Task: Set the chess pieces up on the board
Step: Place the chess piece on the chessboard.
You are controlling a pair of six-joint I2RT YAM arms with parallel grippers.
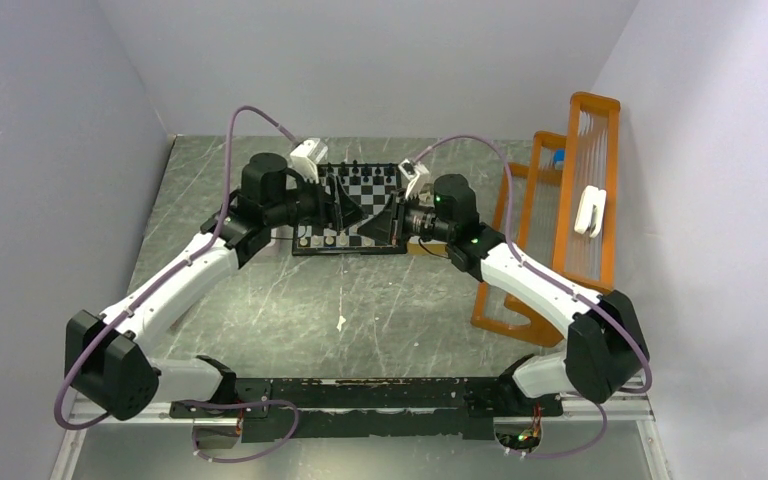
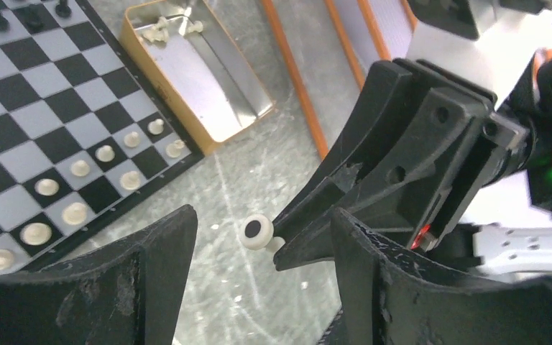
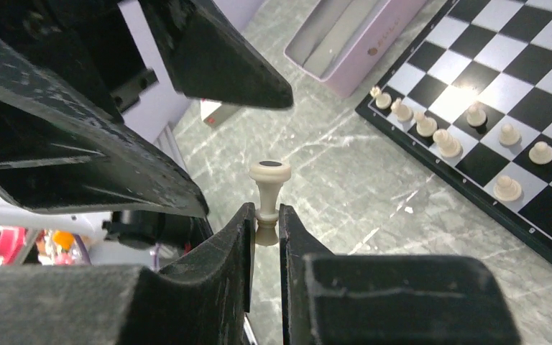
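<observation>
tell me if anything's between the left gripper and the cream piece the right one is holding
Nothing visible does. The cream piece sticks out of the right gripper's shut tips and sits in the gap between the left gripper's open fingers, with bare space on either side.

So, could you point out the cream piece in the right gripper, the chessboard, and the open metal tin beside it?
cream piece point(image 3: 269, 172): right wrist view, on its flat round end.
chessboard point(image 2: 65, 104): left wrist view, on a bare square.
open metal tin point(image 2: 215, 93): left wrist view, on its bare floor.
</observation>
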